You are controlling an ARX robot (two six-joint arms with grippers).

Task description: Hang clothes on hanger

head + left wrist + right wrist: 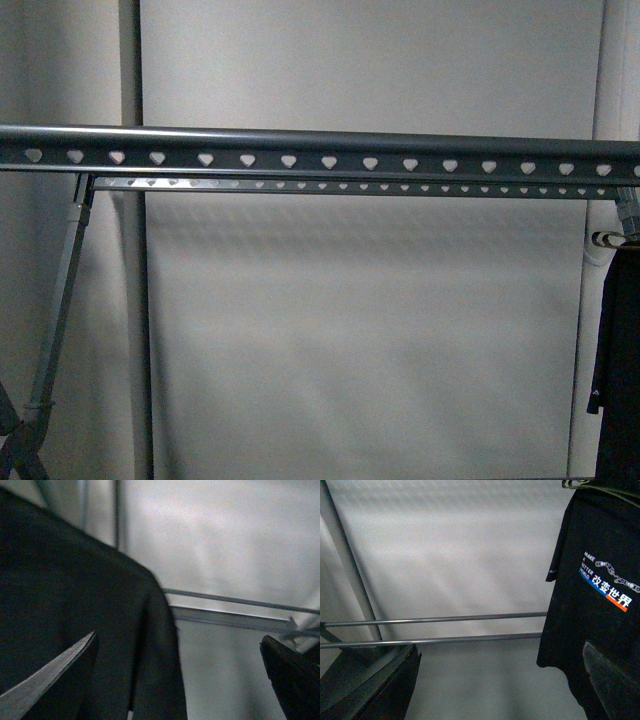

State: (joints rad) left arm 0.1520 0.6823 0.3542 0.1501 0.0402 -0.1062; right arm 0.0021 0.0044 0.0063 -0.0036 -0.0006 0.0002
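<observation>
My right gripper [500,645] has its fingers [375,685] wide apart, with nothing held between them. The black T-shirt [590,605] hangs just past one of those fingers, and that finger hides a bit of its bottom part. On the shirt I can read "MAKE A BETTER WORLD" in small white letters. Next to the words is a little chain picture. Under them are four big white signs, 改变世界, on a stripe that goes from blue to orange. The sleeve has a tiny white mark, too small to read. Two thin grey bars [435,619] run across behind the gap between my fingers and go behind the shirt.

My left gripper [178,637] is wide too and holds nothing. A big dark cloth [75,590] hangs behind one of its fingers [45,687]. I cannot tell which piece of clothing it is.

The grey clothes rack [320,140] stretches across in front of me. Its long rail has a row of heart-shaped holes. At the rail's end on my right side, a dark piece of clothing [620,360] hangs down.
</observation>
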